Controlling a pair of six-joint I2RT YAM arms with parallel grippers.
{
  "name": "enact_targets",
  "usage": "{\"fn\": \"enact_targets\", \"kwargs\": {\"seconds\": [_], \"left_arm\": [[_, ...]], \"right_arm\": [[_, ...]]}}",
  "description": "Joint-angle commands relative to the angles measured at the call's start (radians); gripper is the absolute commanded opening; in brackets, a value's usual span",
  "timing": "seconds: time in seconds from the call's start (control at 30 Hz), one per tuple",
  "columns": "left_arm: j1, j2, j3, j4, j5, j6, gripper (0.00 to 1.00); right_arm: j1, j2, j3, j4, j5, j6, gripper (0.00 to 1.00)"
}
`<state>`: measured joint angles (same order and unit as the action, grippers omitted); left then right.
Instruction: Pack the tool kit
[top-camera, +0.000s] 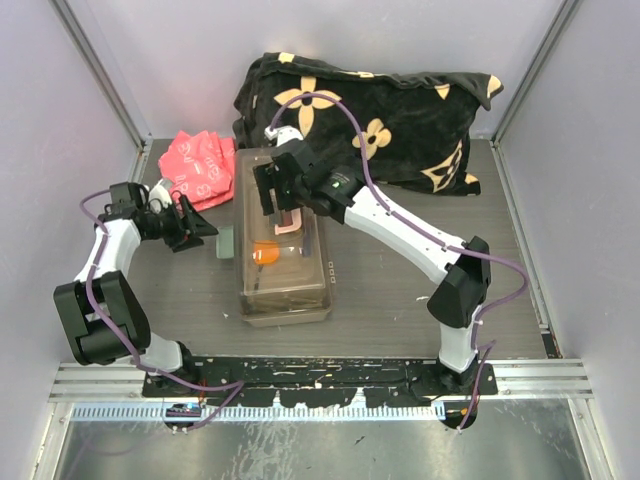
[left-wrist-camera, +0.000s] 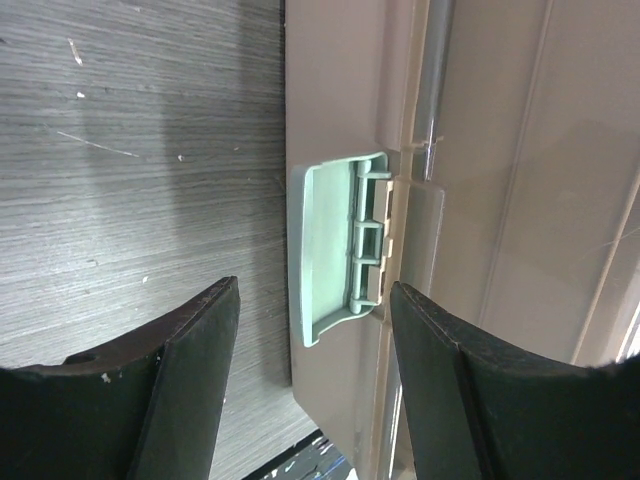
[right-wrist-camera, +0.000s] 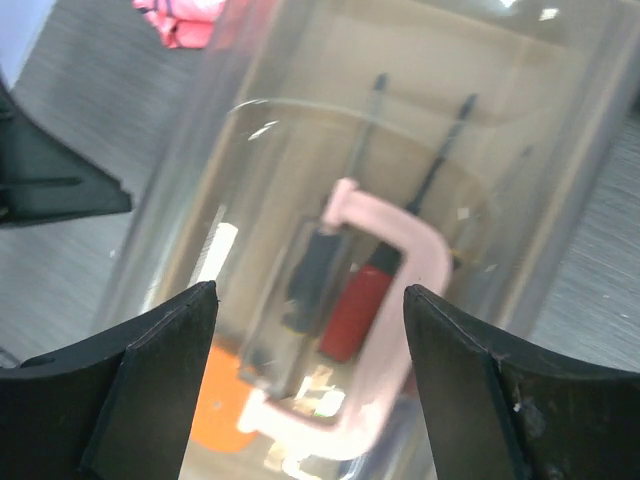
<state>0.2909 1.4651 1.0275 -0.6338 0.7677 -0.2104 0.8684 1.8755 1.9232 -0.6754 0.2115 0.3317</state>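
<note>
Left pincer (left-wrist-camera: 312, 300) and right pincer (right-wrist-camera: 310, 295) are both open and hold nothing.

The toolbox (top-camera: 288, 285) sits in the middle of the overhead view, its long side running up the frame and its see-through brownish lid down. Through the lid you can see a red-handled screwdriver (right-wrist-camera: 355, 310) and a black-handled screwdriver (right-wrist-camera: 308, 275) side by side, shafts pointing toward the top of the frame. An orange round thing (top-camera: 266, 254) lies near the lower end of the pinkish handle (right-wrist-camera: 395, 228).

The right wrist view is blurred, so the small pale bits under the handle can't be made out. From above, the right arm covers the upper end of the box. Whether the pale green latch (left-wrist-camera: 325, 255) is fastened, I can't tell.

The left pincer is partly open at the box's left side. Both fingers are over the wooden table (left-wrist-camera: 130, 150), short of the box wall, and the latch sits just ahead of the fingertips, gripped by neither. The right pincer, open wider, hangs over the lid above the handle; I can't say whether it touches.

A black flowered blanket (top-camera: 400, 110) lies at the top of the frame, and a red bag (top-camera: 200, 165) at upper left.
</note>
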Motion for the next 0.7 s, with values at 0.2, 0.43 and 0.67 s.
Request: {"fn": "enact_targets", "kwargs": {"seconds": [0.2,0.43,0.67], "left_arm": [[0.012,0.035,0.010,0.118,0.050,-0.047,0.63],[0.016,0.104,-0.010,0.230,0.228,-0.054,0.66],[0.014,0.226,-0.018,0.242,0.279,-0.029,0.67]], "right_arm": [[0.095,-0.013,-0.015,0.025,0.091,0.052,0.79],[0.095,0.008,-0.021,0.026,0.117,0.055,0.78],[0.095,0.017,-0.022,0.035,0.098,0.060,0.78]]}}
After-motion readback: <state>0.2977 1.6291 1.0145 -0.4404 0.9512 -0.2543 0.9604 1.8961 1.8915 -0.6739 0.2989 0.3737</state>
